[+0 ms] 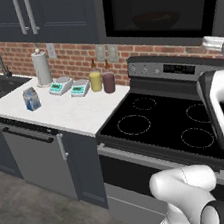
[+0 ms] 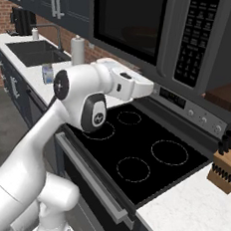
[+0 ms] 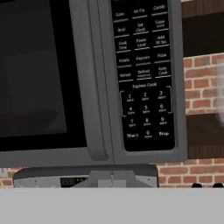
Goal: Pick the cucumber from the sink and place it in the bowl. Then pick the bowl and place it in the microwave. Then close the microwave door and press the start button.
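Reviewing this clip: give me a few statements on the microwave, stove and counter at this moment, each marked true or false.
1. The microwave door is shut. True.
2. A pot sits on the stove. False: its burners are bare.
3. The hand view faces the microwave keypad, with the Start key at its lower left. True.
4. The paper towel roll lies on its side. False: it stands upright by the brick wall.
5. A knife block stands on the counter right of the stove. True.
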